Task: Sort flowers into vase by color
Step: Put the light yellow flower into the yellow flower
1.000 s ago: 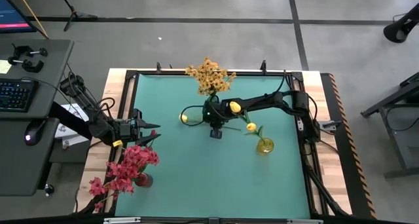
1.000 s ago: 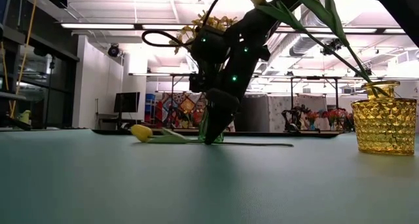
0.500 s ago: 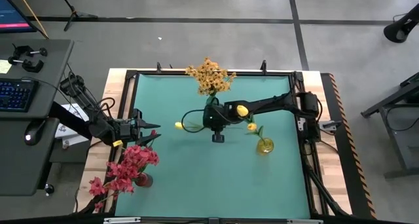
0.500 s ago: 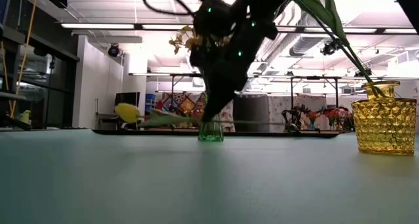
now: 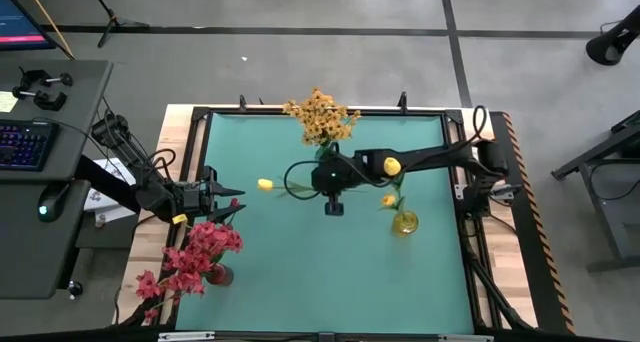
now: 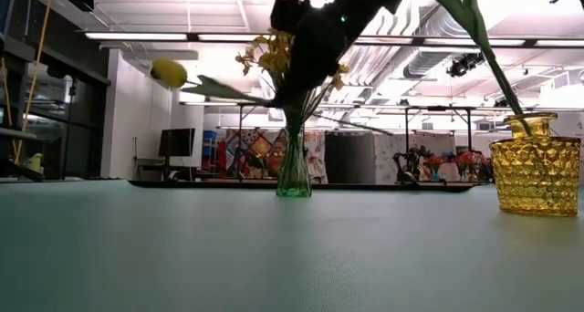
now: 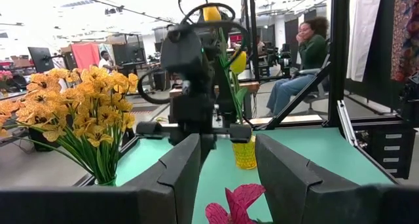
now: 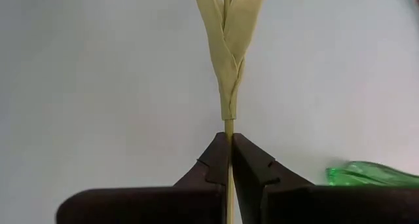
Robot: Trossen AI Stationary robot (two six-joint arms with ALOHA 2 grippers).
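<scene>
At the table's left edge the left gripper (image 5: 232,208) waits high above the mat, its fingers (image 7: 180,175) parted with nothing between them. Just in front of it, near the table's front-left corner, red-pink flowers (image 5: 190,257) stand in a small dark vase (image 5: 221,275); one pink petal shows at the foot of the left wrist view.

Next across the green mat (image 5: 300,272) comes a yellow tulip (image 5: 264,184), lifted clear of the surface. In the low view its bud (image 6: 169,72) hangs high at the left, and the stem runs roughly level from the bud to the right gripper (image 5: 318,180). That gripper is clenched on the stem: the right wrist view shows the two dark fingers (image 8: 213,165) pinched together around the thin stalk (image 8: 227,129), with the pale leaves spreading beyond them.

Behind the gripper, toward the table's far edge, orange-yellow flowers (image 5: 320,117) fill a green glass vase (image 6: 294,171) (its base rests on the mat in the low view). Whether the held stem touches this bunch cannot be told from here, since the arm overlaps it.

Farther right, a yellow glass vase (image 5: 404,223) stands on the mat with two more yellow tulips (image 5: 391,166) leaning out of it.
</scene>
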